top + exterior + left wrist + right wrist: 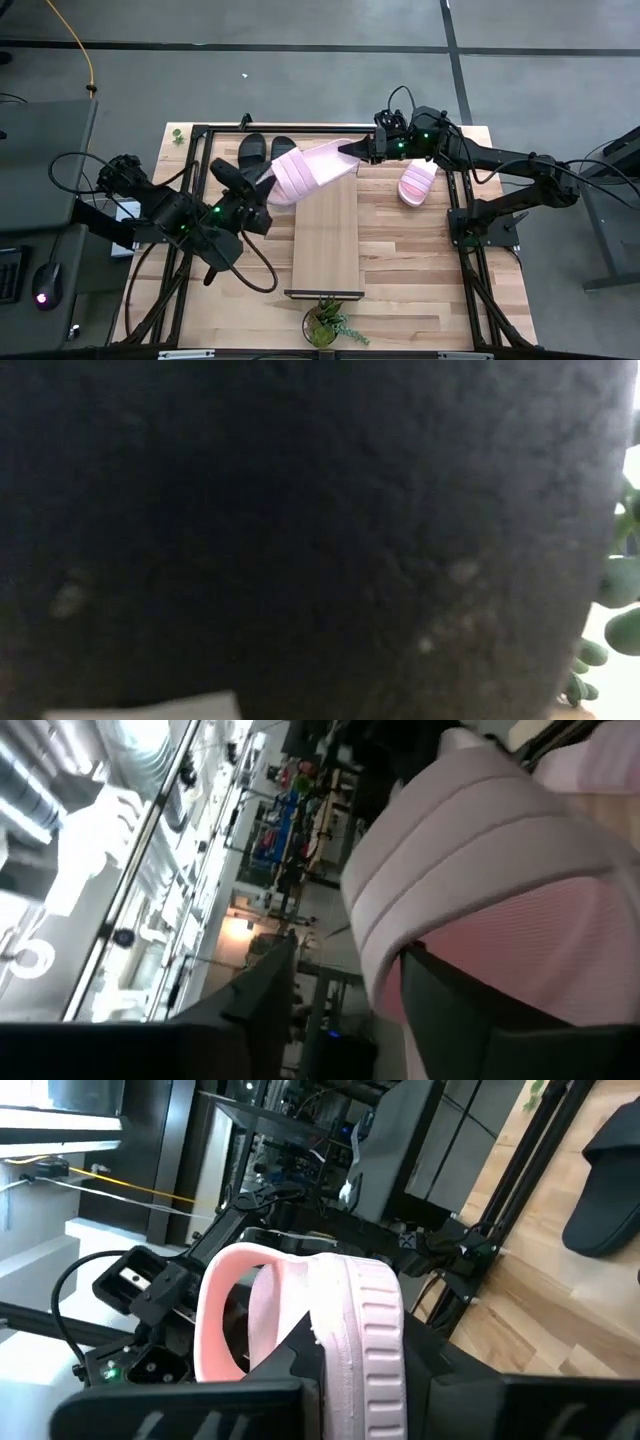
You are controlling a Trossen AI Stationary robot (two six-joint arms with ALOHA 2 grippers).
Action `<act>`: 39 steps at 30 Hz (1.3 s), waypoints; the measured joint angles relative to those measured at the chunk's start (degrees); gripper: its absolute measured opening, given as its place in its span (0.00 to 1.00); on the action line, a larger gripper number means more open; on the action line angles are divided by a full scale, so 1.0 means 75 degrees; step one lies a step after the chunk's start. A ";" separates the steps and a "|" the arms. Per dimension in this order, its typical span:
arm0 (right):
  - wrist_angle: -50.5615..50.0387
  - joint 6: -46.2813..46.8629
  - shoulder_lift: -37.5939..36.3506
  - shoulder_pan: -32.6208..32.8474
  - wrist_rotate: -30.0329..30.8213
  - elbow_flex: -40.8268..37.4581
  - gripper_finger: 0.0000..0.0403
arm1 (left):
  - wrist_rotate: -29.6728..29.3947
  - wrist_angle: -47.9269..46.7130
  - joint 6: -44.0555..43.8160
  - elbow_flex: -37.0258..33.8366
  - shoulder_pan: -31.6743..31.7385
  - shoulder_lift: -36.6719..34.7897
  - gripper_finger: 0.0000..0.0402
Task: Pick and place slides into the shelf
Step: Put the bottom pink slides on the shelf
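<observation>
Pink slide [305, 172], held over the shelf's [325, 245] far end near the worktop's [420, 290] far edge, is clamped at one end by the right pincer; the left pincer [262, 190] is opening at the other. Best to let the left pincer release, then lower it level onto the plank. The second pink slide [417, 184] lies toward the far right corner, the black pair [262, 150] at the far edge.

Even overhead light; low view blocked, blurred.
</observation>
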 joint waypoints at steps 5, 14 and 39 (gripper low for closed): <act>-0.0041 -0.0095 -0.0050 -0.0148 0.0068 0.0000 0.10 | -0.0664 -0.0261 -0.0483 0.0006 0.0004 -0.0295 0.52; 0.0008 -0.0248 -0.0604 -0.0709 0.0487 0.0000 0.10 | -0.0639 -0.0479 -0.1082 0.0006 0.0579 -0.1053 0.57; -0.2000 -0.1550 -0.2382 0.1454 0.4995 0.0000 0.10 | 0.6027 -0.0437 -0.5942 0.0006 0.4413 -0.2615 0.48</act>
